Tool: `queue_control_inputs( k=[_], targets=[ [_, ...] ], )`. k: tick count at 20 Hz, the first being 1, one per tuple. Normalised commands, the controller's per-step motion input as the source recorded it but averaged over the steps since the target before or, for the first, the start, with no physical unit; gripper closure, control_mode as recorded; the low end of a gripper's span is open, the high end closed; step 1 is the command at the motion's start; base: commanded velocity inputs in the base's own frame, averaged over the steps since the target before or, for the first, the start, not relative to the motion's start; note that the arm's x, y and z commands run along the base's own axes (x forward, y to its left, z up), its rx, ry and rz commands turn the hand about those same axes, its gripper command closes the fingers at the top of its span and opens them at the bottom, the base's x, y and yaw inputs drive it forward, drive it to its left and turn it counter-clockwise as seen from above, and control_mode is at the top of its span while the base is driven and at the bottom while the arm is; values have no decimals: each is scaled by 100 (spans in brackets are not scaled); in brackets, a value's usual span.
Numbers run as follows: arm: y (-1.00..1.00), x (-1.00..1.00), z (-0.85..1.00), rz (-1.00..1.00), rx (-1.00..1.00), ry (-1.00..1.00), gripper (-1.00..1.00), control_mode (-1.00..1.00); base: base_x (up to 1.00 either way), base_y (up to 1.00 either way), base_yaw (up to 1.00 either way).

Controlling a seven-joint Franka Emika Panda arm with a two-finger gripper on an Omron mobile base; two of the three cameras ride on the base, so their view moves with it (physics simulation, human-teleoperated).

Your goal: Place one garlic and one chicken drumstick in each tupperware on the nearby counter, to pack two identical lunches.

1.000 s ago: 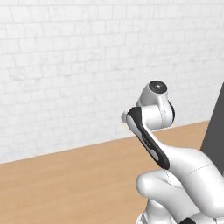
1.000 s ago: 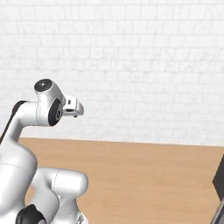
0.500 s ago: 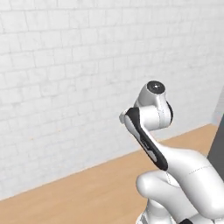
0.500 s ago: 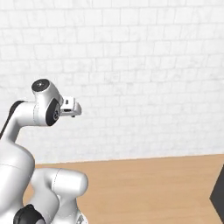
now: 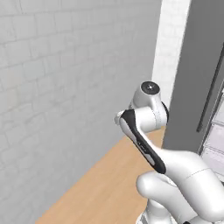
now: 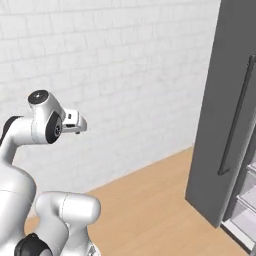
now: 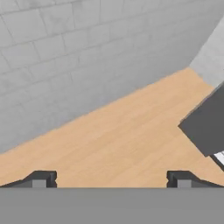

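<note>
1. The jaws (image 7: 111,178) are seen spread wide in the hand view, one dark fingertip (image 7: 40,179) at each lower corner, with nothing held between them.
2. The arm (image 5: 151,131) is held folded and raised above the base, and its hand is pointed toward a white brick wall (image 6: 115,75) and down at a wooden floor (image 7: 118,140).
3. A tall dark grey cabinet door with a long handle (image 6: 235,115) is seen to the right, with pale shelves or drawers just beyond it.
4. None of the garlic, drumsticks or trays is to be found in these frames, nor the surface that carries them; where they lie from the jaws cannot be told.
5. It is judged that the task is at a travelling stage: the surface must first be brought into sight before any direction or long axis for a grasp can be settled.
</note>
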Motion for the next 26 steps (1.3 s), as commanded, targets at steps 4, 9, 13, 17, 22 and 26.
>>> queue_control_inputs(
  k=[4, 9, 13, 17, 22, 26],
  targets=[
    [0, 0, 0, 0, 0, 0, -100, 100, 58, 20, -79],
    [0, 0, 0, 0, 0, 0, -100, 100, 33, 4, -83],
    [0, 0, 0, 0, 0, 0, -100, 100, 7, -5, -91],
    [0, 0, 0, 0, 0, 0, -100, 100, 0, -19, -71],
    [0, 0, 0, 0, 0, 0, -100, 100, 23, -5, -6],
    [0, 0, 0, 0, 0, 0, -100, 100, 83, 0, -6]
  ],
)
